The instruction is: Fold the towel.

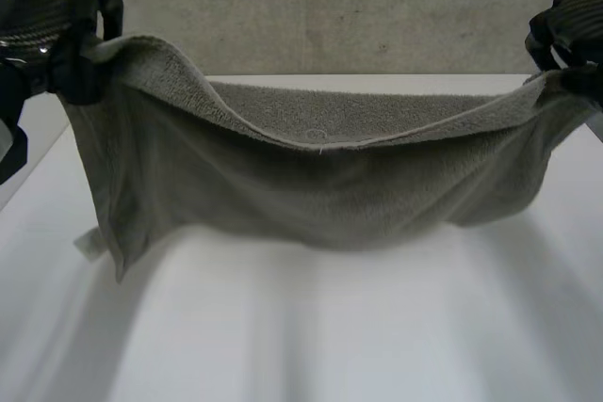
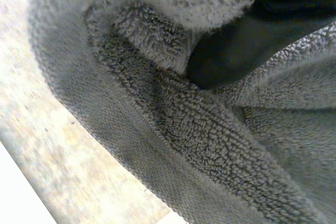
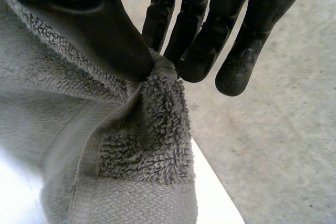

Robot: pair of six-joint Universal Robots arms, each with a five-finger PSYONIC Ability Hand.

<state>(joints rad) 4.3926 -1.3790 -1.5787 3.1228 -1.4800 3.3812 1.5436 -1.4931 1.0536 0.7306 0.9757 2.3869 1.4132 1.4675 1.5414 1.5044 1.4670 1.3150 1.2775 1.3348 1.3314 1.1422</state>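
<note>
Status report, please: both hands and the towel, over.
Left hand shut on one towel corner; right hand pinches the other. Towel hangs sagging between them over white table. No obstruction seen.

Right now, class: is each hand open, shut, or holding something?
Left hand: shut on the towel, at one upper corner.
Right hand: shut on the towel, pinching the other corner between thumb and fingers.
</note>
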